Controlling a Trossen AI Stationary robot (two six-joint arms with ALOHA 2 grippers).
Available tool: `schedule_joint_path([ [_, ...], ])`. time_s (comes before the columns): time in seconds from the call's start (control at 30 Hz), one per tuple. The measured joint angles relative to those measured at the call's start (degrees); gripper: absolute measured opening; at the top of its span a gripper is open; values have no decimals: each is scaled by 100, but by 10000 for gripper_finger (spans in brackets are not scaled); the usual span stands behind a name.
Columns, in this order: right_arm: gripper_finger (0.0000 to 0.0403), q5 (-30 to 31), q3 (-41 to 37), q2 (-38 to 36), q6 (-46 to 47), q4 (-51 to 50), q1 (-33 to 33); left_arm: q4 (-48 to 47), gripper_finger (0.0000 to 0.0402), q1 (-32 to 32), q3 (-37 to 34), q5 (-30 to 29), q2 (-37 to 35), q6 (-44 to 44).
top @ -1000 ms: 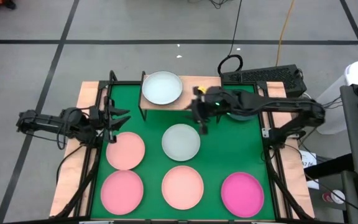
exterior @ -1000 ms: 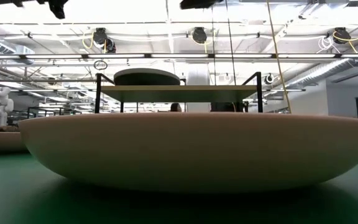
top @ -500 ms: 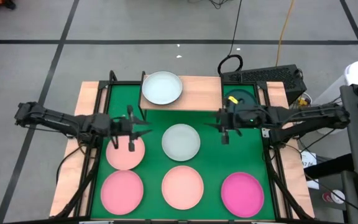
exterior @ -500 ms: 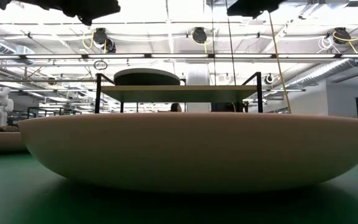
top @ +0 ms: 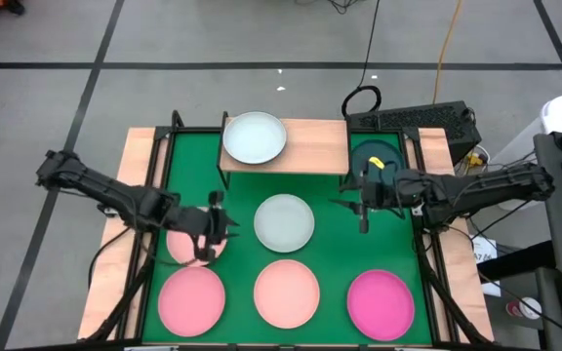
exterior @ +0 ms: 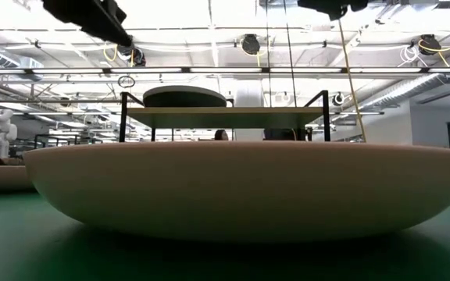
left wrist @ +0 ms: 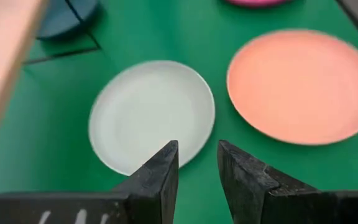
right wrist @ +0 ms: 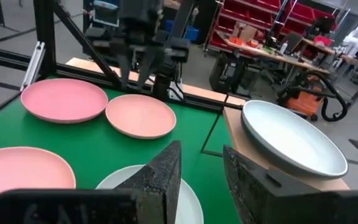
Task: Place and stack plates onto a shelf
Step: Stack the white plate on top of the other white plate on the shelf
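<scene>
One pale mint-white plate (top: 254,137) sits on the left half of the light-wood shelf (top: 310,146). A second pale plate (top: 284,222) lies on the green table's middle. A dark teal plate (top: 377,156) lies by the shelf's right end, partly under the right arm. Pink plates (top: 185,244) (top: 191,299), a peach plate (top: 286,292) and a magenta plate (top: 381,304) rest flat on the table. My left gripper (top: 213,229) hovers open over the far pink plate's right edge. My right gripper (top: 362,203) hangs open, right of the middle pale plate.
The table has a black metal frame (top: 169,146) along its left and right sides. In the low view the peach plate (exterior: 248,187) fills the foreground, with the shelf (exterior: 225,117) behind it. The shelf's right half is bare wood. A keyboard (top: 418,122) lies beyond the far right corner.
My left gripper has moved from the table's left edge toward the right and near side, ending over the far pink plate. My right gripper has drawn back from in front of the shelf toward the table's right, which uncovered the teal plate. No plate has moved.
</scene>
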Motion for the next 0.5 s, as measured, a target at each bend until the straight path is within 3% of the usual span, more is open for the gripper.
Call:
schedule_joint_path([
  [0.17,105,0,-33,3,1,37,0,128,118,-248,0,-295,746,476],
  [0.5,105,-2,-33,3,5,327,0,1372,118,-232,0,-347,2098,1694],
])
